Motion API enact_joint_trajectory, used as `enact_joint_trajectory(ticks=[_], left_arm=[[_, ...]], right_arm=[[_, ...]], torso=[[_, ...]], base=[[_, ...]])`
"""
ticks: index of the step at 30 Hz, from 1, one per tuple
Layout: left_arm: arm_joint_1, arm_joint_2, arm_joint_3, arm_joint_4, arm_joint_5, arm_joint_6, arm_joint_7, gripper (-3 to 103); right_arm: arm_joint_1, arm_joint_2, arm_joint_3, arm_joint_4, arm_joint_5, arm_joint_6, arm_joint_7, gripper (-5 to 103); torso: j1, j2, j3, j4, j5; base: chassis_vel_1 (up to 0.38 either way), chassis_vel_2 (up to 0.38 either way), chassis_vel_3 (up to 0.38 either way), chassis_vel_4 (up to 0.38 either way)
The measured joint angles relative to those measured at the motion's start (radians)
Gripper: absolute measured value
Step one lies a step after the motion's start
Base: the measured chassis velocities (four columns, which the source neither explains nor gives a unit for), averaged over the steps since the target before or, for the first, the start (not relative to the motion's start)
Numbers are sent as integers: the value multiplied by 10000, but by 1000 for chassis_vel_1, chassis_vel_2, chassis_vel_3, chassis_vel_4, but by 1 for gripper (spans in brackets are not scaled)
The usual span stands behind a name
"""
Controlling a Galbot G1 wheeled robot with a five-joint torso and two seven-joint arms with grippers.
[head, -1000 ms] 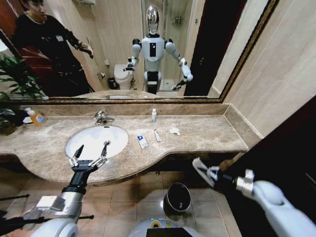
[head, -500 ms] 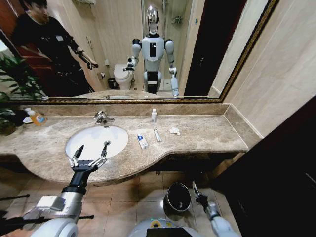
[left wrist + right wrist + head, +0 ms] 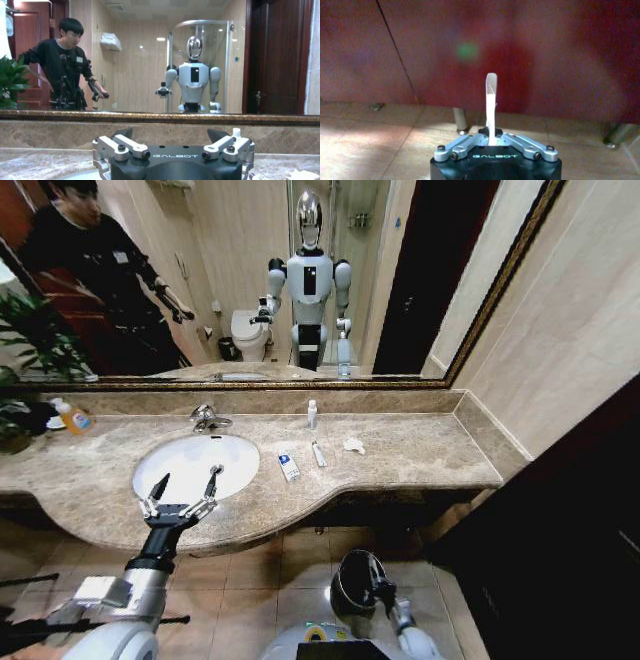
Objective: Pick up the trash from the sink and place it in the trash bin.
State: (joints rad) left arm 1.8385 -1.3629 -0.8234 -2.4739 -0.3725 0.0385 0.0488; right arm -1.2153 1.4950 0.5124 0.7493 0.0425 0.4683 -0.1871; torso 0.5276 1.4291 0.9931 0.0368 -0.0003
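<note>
**Flat packet held low beside the bin**

The sink [image 3: 196,464] sits at the vanity top's left end, with the blue-marked box [image 3: 289,468], slim tube [image 3: 318,454] and crumpled tissue [image 3: 353,446] lying right of it on the marble. On the floor below the front edge stands the trash bin [image 3: 356,580]. The right gripper [image 3: 491,139], just beside the bin, is clamped on an upright flat packet [image 3: 491,101]. The left gripper [image 3: 182,490] hovers over the basin's front rim, fingers apart.
</note>
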Motion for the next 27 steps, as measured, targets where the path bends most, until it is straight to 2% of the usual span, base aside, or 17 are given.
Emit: enact_joint_trajectory(ticks=[2, 3, 5, 6, 8, 9, 13, 15, 16, 17, 18, 20, 21, 22, 25, 26, 27], left_arm=[[-1, 0, 0, 0, 0, 0, 0, 100], [-1, 0, 0, 0, 0, 0, 0, 100], [0, 0, 0, 0, 0, 0, 0, 100], [0, 0, 0, 0, 0, 0, 0, 100], [0, 0, 0, 0, 0, 0, 0, 100], [0, 0, 0, 0, 0, 0, 0, 100], [0, 0, 0, 0, 0, 0, 0, 100], [0, 0, 0, 0, 0, 0, 0, 100], [0, 0, 0, 0, 0, 0, 0, 100], [0, 0, 0, 0, 0, 0, 0, 100], [0, 0, 0, 0, 0, 0, 0, 100], [-1, 0, 0, 0, 0, 0, -1, 100], [0, 0, -1, 0, 0, 0, 0, 100], [0, 0, -1, 0, 0, 0, 0, 100], [0, 0, 0, 0, 0, 1, 0, 100], [0, 0, 0, 0, 0, 0, 0, 100], [0, 0, 0, 0, 0, 0, 0, 100]], right_arm=[[253, 208, 19, -390, -67, 178, -6, 12], [253, 208, 19, -390, -67, 178, -6, 12], [714, 462, 119, -1185, -380, 745, 119, 22], [714, 462, 119, -1185, -380, 745, 119, 22], [1200, 651, 229, -2016, -731, 1231, 400, 33], [1200, 651, 229, -2016, -731, 1231, 400, 33], [1482, 701, 321, -2522, -1129, 1463, 603, 56], [1463, 639, 331, -2417, -1204, 1487, 624, 56], [1356, 499, 362, -2011, -1201, 1459, 464, 61], [1356, 499, 362, -2011, -1201, 1459, 464, 61], [1205, 238, 442, -1448, -1005, 1365, -160, 66], [927, -374, 651, -552, 56, 1107, -2404, 77], [768, -822, 778, 41, 680, 1018, -3608, 83], [768, -822, 778, 41, 680, 1018, -3608, 83], [224, -1602, 1006, 1583, 1673, 608, -4549, 93], [-62, -1853, 1080, 2303, 2025, 479, -4682, 97], [-62, -1853, 1080, 2303, 2025, 479, -4682, 97]], torso=[[0, 0, 0, -1, -2], [0, 0, 0, -1, -2], [0, 0, 0, 0, 3], [0, 0, 0, 0, 3], [0, 0, 0, 1, 1], [0, 0, 0, 1, 1], [0, 0, 1, 0, 2], [0, 0, 1, 1, 5], [0, 0, 2, 0, 6], [0, 0, 2, 0, 6], [0, 0, 0, 2, 7], [0, 0, 1, 0, -2], [0, 0, 1, 0, 8], [0, 0, 1, 0, 8], [0, 0, 1, 0, 1], [0, 0, 1, -2, 10], [0, 0, 1, -2, 10]], base=[[0, 0, 0, 0], [0, 0, 0, 0], [0, 0, 0, 0], [0, 0, 0, 0], [0, 0, 0, 0], [0, 0, 0, 0], [0, 0, 0, 0], [0, 0, 0, 0], [0, 0, 0, 0], [0, 0, 0, 0], [0, 0, 0, 0], [0, 0, 0, 0], [0, 0, 0, 0], [0, 0, 0, 0], [0, 0, 0, 0], [0, 0, 0, 0], [0, 0, 0, 0]])
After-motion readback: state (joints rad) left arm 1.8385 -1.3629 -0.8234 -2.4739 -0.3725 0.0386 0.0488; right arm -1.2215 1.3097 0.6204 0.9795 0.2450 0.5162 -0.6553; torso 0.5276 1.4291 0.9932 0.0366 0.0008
